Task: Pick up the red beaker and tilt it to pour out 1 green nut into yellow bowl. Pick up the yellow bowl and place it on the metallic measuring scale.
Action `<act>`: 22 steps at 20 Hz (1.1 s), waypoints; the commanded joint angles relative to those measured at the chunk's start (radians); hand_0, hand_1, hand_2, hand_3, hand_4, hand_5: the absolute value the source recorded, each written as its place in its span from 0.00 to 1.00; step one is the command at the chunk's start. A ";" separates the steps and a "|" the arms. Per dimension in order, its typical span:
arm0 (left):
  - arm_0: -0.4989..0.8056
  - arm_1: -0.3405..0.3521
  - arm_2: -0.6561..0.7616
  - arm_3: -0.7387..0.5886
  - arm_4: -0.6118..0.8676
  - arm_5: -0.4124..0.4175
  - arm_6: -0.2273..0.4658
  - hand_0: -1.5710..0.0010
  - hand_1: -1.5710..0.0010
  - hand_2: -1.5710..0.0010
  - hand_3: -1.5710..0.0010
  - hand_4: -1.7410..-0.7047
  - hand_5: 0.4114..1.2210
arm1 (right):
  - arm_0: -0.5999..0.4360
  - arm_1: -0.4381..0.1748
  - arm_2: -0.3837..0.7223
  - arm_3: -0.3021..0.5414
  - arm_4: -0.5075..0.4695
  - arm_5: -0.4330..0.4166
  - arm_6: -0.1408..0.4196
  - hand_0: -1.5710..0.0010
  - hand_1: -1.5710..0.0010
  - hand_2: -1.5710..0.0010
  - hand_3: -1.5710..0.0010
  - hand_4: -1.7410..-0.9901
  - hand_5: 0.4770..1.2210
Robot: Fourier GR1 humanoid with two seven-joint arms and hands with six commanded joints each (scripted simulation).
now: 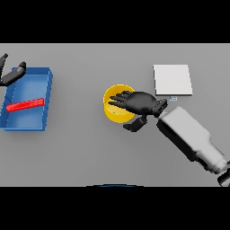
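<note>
Right hand spread over the yellow bowl at the middle of the grey table.

The grey table [81, 152] is seen to fill the view. At the left a blue tray [47, 96] is set, and inside it a red beaker [25, 105] is laid on its side, its long axis running left to right and tilted a little, the right end being slightly farther away. At the far right a flat metallic scale [173, 79] is placed, just beside the bowl but apart from it. The yellow bowl [117, 114] is stood upright at the middle, mouth upward. The right hand [139, 102] is held over the bowl's right half, fingers straight and spread toward the left, thumb hanging at the near rim; whether the bowl is touched cannot be told. The left hand [12, 74] is shown at the far left edge, over the tray's far corner, fingers relaxed and nothing held.
</note>
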 commanded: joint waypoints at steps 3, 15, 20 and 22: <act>-0.006 -0.006 -0.003 0.017 -0.001 -0.007 -0.013 1.00 1.00 1.00 1.00 0.91 0.36 | -0.034 0.018 0.024 0.064 0.016 0.018 -0.001 1.00 1.00 1.00 1.00 0.75 0.26; -0.009 0.001 -0.001 0.034 -0.006 -0.012 -0.028 1.00 1.00 1.00 1.00 0.92 0.37 | -0.074 0.046 0.040 0.144 0.023 0.022 -0.029 0.45 0.47 0.50 0.57 0.33 0.77; -0.007 0.004 -0.003 0.035 -0.011 -0.013 -0.031 1.00 1.00 1.00 1.00 0.92 0.37 | -0.066 0.025 0.041 0.116 0.000 0.065 -0.022 0.15 0.16 0.21 0.32 0.11 0.93; -0.011 0.005 -0.006 0.017 -0.009 -0.014 -0.019 1.00 1.00 1.00 1.00 0.92 0.37 | -0.077 0.031 0.043 0.121 -0.009 0.080 -0.005 0.10 0.10 0.16 0.28 0.07 0.95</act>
